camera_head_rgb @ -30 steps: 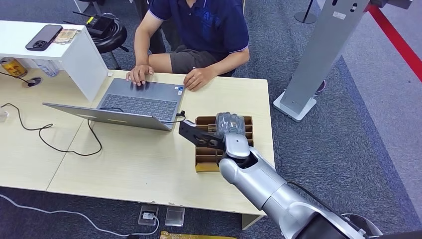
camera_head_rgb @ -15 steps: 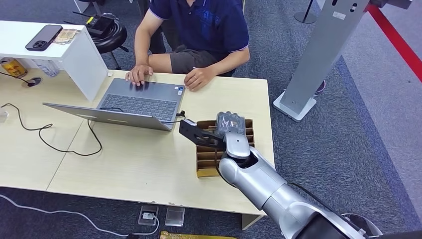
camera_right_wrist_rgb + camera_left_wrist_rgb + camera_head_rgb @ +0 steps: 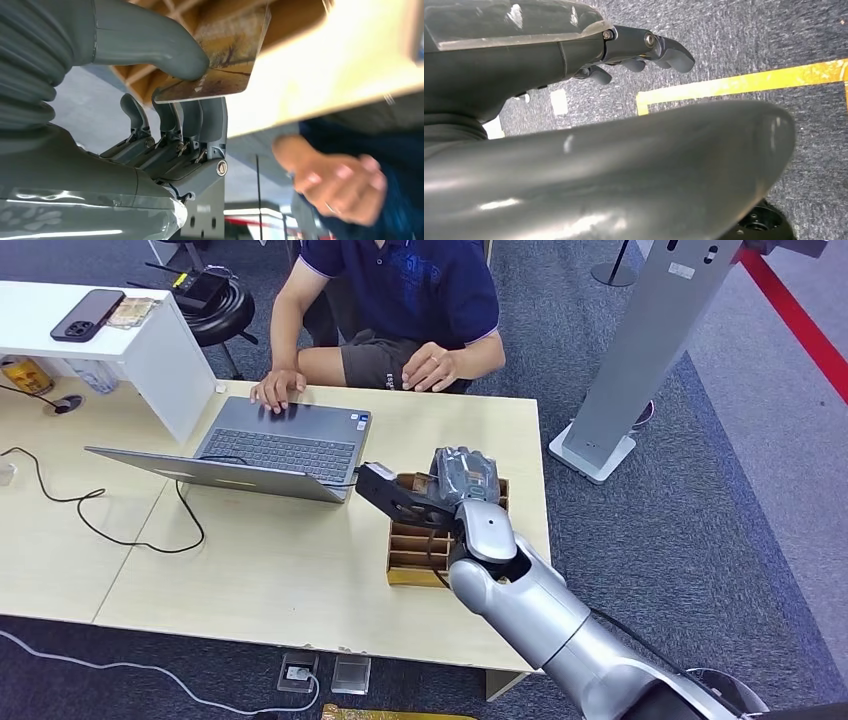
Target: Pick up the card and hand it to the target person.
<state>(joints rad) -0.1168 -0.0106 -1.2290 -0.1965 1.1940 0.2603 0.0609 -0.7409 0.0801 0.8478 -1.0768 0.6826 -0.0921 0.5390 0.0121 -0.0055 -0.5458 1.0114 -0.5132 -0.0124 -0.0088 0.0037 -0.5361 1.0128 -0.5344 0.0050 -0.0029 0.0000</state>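
Note:
My right hand (image 3: pixel 463 478) hovers just above the brown slotted cardboard box (image 3: pixel 412 562) on the desk's right part. The right wrist view shows the thumb (image 3: pixel 150 42) and fingers (image 3: pixel 192 117) pinching a brownish printed card (image 3: pixel 227 57), lifted clear of the box (image 3: pixel 150 75). The person in a dark blue shirt (image 3: pixel 415 285) sits at the far side of the desk, one hand on the laptop, the other hand (image 3: pixel 432 368) raised off the table, palm up; it appears blurred beyond the card as a hand (image 3: pixel 340 187). My left hand (image 3: pixel 644 47) hangs over the carpet, holding nothing.
An open grey laptop (image 3: pixel 270 450) with a black cable lies left of the box. A white shelf (image 3: pixel 150 335) with a phone stands at the back left. A grey pillar base (image 3: pixel 592 452) stands on the carpet right of the desk (image 3: pixel 250 570).
My right hand has lifted a little and moved toward the person with the card. The person's hand has risen off the desk edge and turned upward.

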